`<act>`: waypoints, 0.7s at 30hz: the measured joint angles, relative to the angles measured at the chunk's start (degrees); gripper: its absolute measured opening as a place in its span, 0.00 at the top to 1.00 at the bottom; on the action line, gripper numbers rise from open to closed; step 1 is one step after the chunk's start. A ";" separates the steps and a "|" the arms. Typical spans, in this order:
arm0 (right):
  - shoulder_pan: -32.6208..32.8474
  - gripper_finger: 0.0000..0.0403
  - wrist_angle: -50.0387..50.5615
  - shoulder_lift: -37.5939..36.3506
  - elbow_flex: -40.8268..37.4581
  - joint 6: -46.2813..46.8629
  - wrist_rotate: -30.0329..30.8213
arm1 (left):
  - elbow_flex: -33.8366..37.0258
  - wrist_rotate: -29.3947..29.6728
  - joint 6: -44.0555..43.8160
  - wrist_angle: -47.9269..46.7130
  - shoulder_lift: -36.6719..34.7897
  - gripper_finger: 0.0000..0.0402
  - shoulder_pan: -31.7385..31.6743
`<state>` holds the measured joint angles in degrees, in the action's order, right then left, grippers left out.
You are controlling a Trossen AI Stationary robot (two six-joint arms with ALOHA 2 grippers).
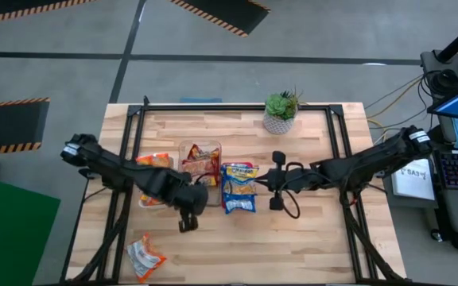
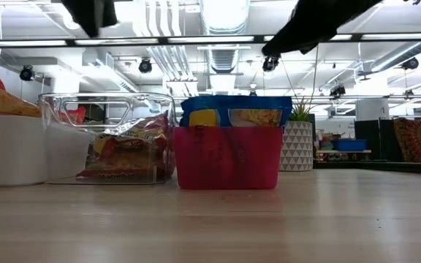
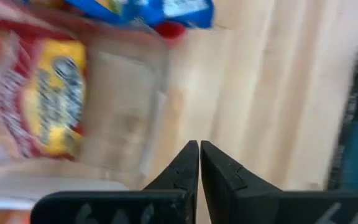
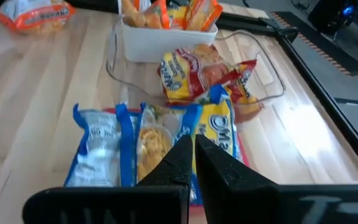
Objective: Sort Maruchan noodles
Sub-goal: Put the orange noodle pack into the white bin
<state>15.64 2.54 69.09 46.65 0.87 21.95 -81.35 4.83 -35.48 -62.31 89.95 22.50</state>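
Orange loose packet (image 1: pixel 144 257) is what we flag: it lies alone on the table (image 1: pixel 308 246), apart from the three trays. Left gripper (image 1: pixel 186 226) hangs pinched fully shut with nothing in it, just beside the near corner of the clear tray (image 1: pixel 199 149). From that hand the packet sits toward the table's front edge and outward to the left, near but not touching. Its long axis runs slanted, not square to the table edges.

Right gripper (image 1: pixel 275 181) is also pinched shut and empty, hovering just beside the red tray (image 2: pixel 229 158) with the blue packets (image 1: pixel 239 187); the loose packet is well apart from it, with both filled trays between. So we judge the left arm nearer and the likely one to fetch it; it would need to open and turn to match the slant.

Other noodles are already binned: red packets (image 4: pixel 197 78) in the clear tray, orange ones (image 4: pixel 169 14) in the white tray (image 4: pixel 157 46).
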 joint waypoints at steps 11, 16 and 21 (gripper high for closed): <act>0.36 0.98 5.09 -7.31 -0.67 -0.50 -1.48 | 5.04 -10.39 -32.81 0.46 0.00 0.84 8.84; 0.63 0.98 6.51 -9.84 -1.82 -1.05 -2.95 | 9.08 -12.60 -42.28 4.10 0.24 0.67 12.55; 0.61 0.98 7.25 -10.96 -1.92 -2.82 -2.92 | 11.09 -17.55 -46.35 9.10 3.42 0.52 15.10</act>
<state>16.25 9.79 58.13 44.73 -1.96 19.03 -70.26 -12.72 -81.83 -53.21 93.38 37.59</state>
